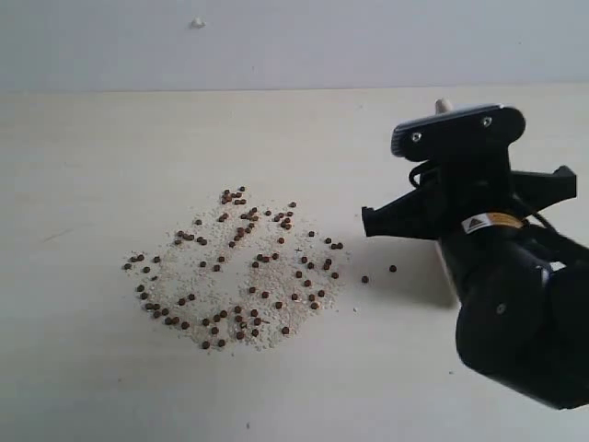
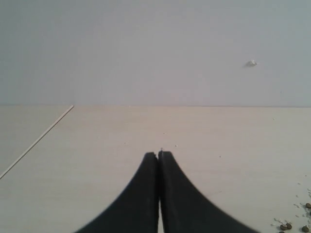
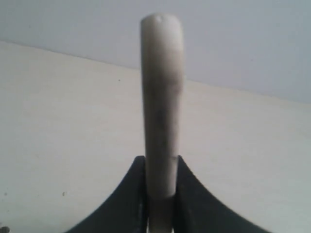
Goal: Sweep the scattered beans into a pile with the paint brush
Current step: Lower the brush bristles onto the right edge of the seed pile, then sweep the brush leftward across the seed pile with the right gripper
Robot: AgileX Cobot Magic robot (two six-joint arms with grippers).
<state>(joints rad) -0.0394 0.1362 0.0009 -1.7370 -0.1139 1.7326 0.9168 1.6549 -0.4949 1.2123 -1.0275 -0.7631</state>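
Observation:
Dozens of small reddish-brown beans (image 1: 241,272) lie scattered over the pale tabletop, left of centre, mixed with whitish crumbs. Two stray beans (image 1: 378,273) sit closer to my right arm (image 1: 479,221). My right gripper (image 3: 160,162) is shut on the pale wooden handle of the paint brush (image 3: 162,97). The handle's rounded tip (image 1: 443,105) pokes out above the wrist in the exterior view. The arm hides the ferrule and bristles. My left gripper (image 2: 158,154) is shut with nothing in it, well above the table. A few beans (image 2: 286,226) show at that view's corner.
The pale table (image 1: 110,147) runs back to a grey wall (image 1: 368,37) with a small white speck (image 1: 197,22) on it. A thin seam (image 2: 36,141) crosses the table in the left wrist view.

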